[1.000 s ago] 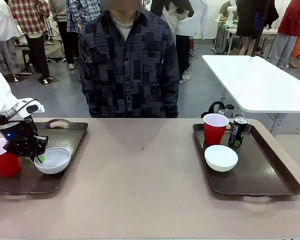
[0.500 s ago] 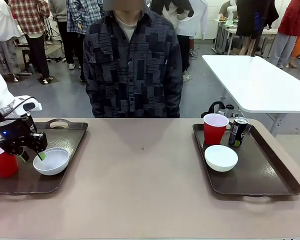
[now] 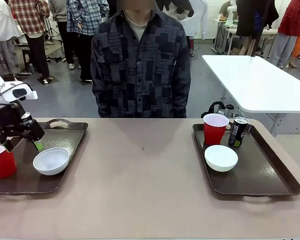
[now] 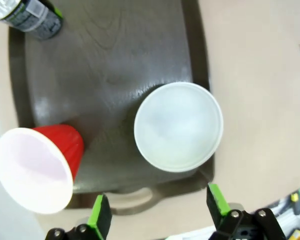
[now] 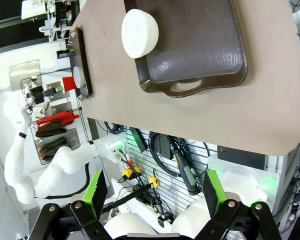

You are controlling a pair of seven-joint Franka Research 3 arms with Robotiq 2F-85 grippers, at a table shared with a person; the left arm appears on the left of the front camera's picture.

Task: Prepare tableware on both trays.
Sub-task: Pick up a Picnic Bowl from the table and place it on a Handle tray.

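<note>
- The white bowl [image 3: 51,161] sits on the left tray [image 3: 65,131], just beside the red cup [image 3: 1,160]. In the left wrist view a dark can [image 4: 27,15] stands at the far end of the same tray.
- The right tray [image 3: 270,175] holds a second red cup [image 3: 215,128], a second can [image 3: 237,131] and another white bowl [image 3: 221,157], all near together.
- The bowls look light, stiff and smooth, so they are probably slippery; the rim is the best place for a pinch, one finger inside and one outside.
- The cups seem thin plastic that can bend or tip; a gentle hold low on the wall is safer. The cans are slim and rigid, good to take around the middle.
- The left gripper [image 3: 22,142] hangs above the tray between cup and bowl, jaws spread wide, holding nothing and touching nothing.
- The right gripper [image 5: 152,192] is high above the table edge, jaws wide apart and empty.
- Whether the cans are full cannot be told, so their weight is uncertain.
</note>
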